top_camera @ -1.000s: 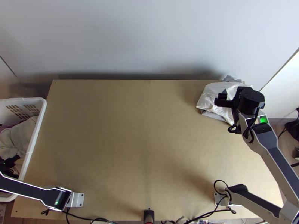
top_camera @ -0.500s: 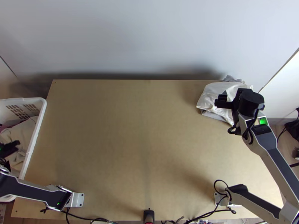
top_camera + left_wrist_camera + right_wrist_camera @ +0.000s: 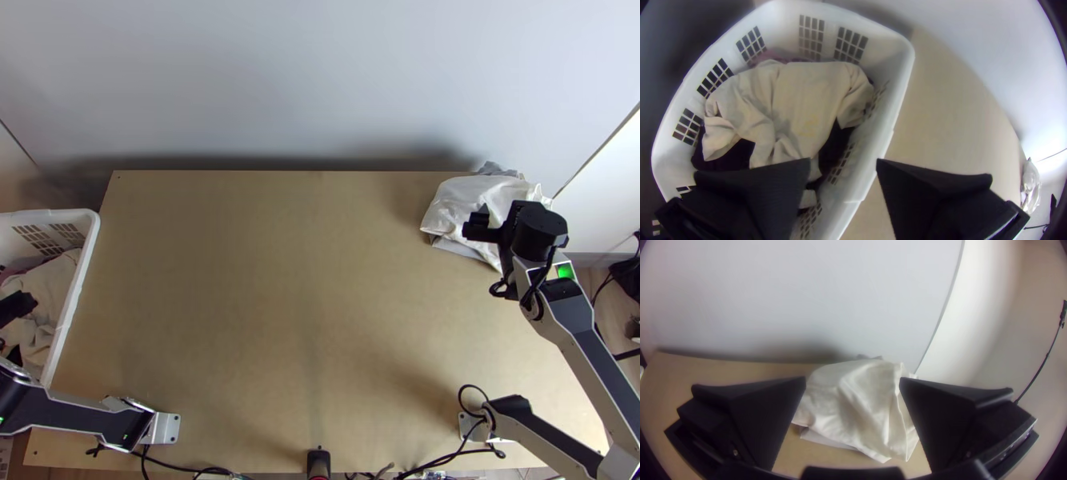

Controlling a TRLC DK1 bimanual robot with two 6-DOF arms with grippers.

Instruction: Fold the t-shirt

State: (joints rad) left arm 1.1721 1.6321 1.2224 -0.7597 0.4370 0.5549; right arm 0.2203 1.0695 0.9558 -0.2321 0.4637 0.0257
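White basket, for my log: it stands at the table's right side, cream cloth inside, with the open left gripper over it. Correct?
No: the top view shows the white basket at the table's left side. The rest holds: cream cloth inside, open left gripper over it.

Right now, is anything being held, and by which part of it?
Nothing is held: the left hand is open over the basket, the right hand open near the white cloth.
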